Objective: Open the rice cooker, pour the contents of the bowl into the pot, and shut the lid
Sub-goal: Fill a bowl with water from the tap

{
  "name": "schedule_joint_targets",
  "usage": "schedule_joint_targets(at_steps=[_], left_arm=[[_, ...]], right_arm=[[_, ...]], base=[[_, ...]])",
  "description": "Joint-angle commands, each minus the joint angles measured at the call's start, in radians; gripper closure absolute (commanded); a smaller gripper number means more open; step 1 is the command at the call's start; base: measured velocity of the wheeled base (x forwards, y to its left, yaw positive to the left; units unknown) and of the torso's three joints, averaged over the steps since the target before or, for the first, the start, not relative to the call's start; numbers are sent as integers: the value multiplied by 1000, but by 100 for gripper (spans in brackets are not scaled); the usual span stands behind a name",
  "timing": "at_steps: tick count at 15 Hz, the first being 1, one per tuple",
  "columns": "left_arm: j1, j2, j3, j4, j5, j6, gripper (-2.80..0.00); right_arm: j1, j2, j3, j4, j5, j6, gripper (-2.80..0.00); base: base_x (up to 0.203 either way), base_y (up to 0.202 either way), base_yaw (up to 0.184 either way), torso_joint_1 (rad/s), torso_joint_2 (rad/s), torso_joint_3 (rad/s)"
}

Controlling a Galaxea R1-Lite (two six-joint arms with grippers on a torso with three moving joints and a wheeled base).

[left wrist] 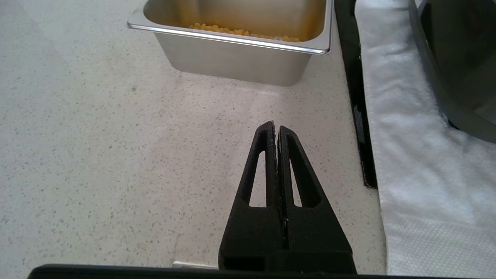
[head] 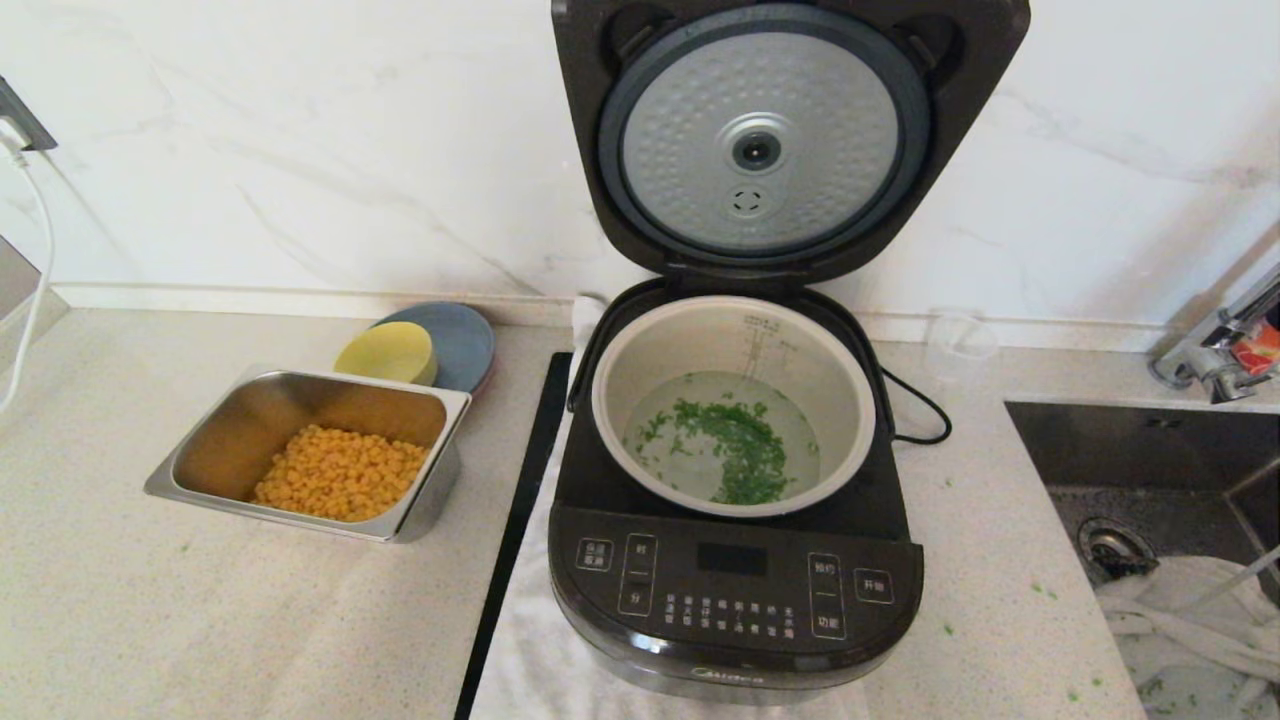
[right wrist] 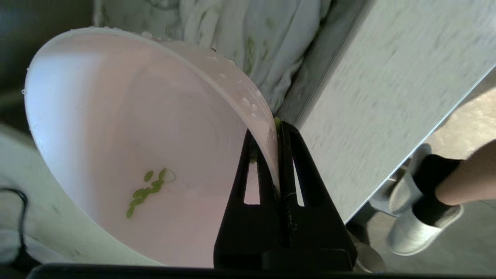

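Observation:
The black rice cooker (head: 735, 590) stands in the middle of the counter with its lid (head: 765, 140) swung fully up, silver dimpled underside facing me. Its beige pot (head: 640, 385) holds water with chopped green bits (head: 745, 450) floating in it. My right gripper (right wrist: 276, 128) is out of the head view; the right wrist view shows it shut on the rim of the pale pink bowl (right wrist: 124, 131), which is tilted and holds only a few green bits (right wrist: 145, 190). My left gripper (left wrist: 276, 128) hovers shut and empty over the counter, left of the cooker.
A steel tray of corn (head: 190, 450) sits left of the cooker, with a yellow bowl (head: 388, 352) on a blue plate (head: 462, 335) behind it. A sink (head: 1150, 450) with white cloth and a tap (head: 1215, 350) lie to the right. White towel (left wrist: 410, 155) lies under the cooker.

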Motion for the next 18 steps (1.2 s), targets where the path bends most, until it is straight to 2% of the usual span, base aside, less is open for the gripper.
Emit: schedule_joint_targets(at_steps=[1,7,9,14,18], left_arm=[[0,-1,8,-1,0,0,0],[0,-1,8,-1,0,0,0],[0,-1,8,-1,0,1,0],[0,-1,8,-1,0,0,0],[0,-1,8,-1,0,0,0]], right_arm=[[-14,82,-48,1,21,0,0],[13,152,-156,2,107,9,0],[30,171,-187,2,108,14,0],[76,225,-294,0,107,88,0],[107,266,-344,-1,104,97,0]], base=[[0,0,0,0,0,0],[0,0,0,0,0,0],[0,0,0,0,0,0],[0,0,0,0,0,0],[0,0,0,0,0,0]])
